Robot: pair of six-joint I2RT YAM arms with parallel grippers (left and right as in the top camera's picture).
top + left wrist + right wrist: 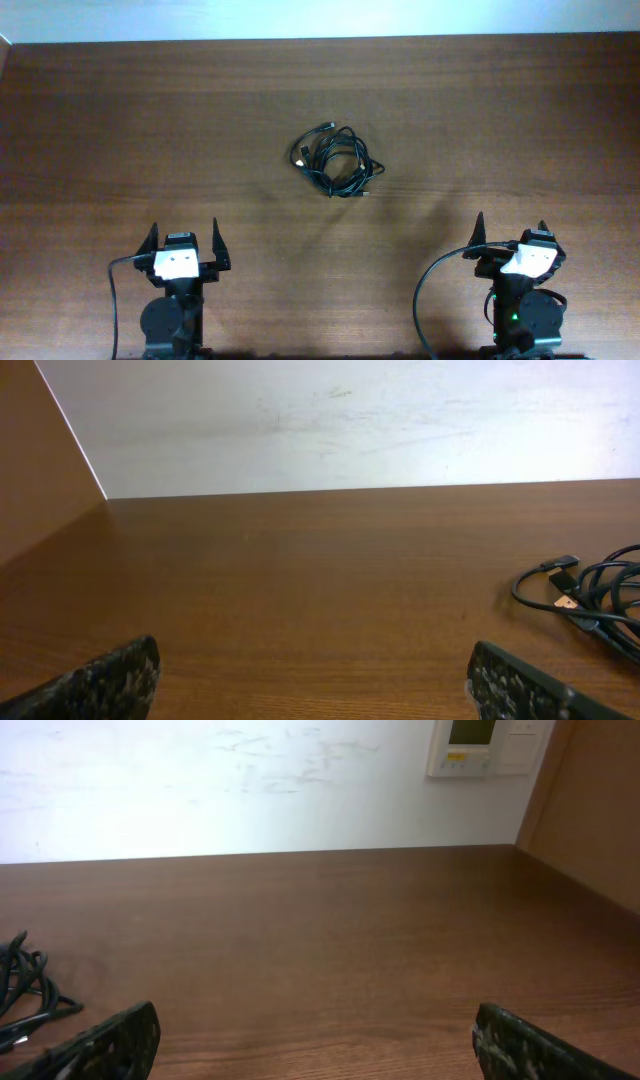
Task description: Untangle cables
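No text is legible; the wall panel (487, 747) is too blurred

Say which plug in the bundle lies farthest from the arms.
The plug poking out at the far edge of the cables; the other plugs sit nearer the arms.

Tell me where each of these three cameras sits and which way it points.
Overhead: above the table, looking straight down; shows both arms, left gripper and right gripper open, cables ahead.
Left wrist: on the left arm, low, facing the far wall; its own fingers at the bottom edge.
Right wrist: likewise on the right arm; its fingers below, a wall panel top right.
Shared: both wrist views catch the cables, from opposite sides.
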